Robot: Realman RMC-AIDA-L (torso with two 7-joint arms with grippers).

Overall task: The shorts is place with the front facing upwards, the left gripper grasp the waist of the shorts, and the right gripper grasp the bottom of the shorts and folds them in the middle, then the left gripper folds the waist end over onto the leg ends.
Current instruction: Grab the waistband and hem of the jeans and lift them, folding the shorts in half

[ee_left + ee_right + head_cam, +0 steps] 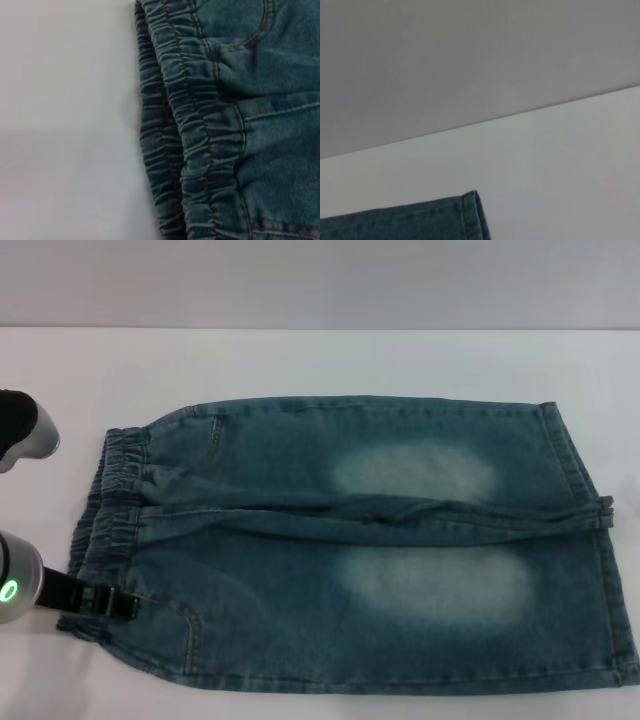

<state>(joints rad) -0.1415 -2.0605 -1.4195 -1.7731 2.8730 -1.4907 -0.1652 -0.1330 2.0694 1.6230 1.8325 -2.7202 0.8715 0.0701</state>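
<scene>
The shorts lie flat and front up on the white table, with pale faded patches on both thighs. Their elastic waist is at the left, and the leg ends are at the right. My left gripper reaches in from the lower left on its white arm with the green light and lies over the near corner of the waist. The left wrist view shows the puckered waist close up beside bare table. The right wrist view catches only a hem corner of the shorts. The right gripper is out of view.
A grey and black part of an arm shows at the left edge, beyond the waistband. The white table runs back to a pale wall, and a strip of it lies to the right of the hems.
</scene>
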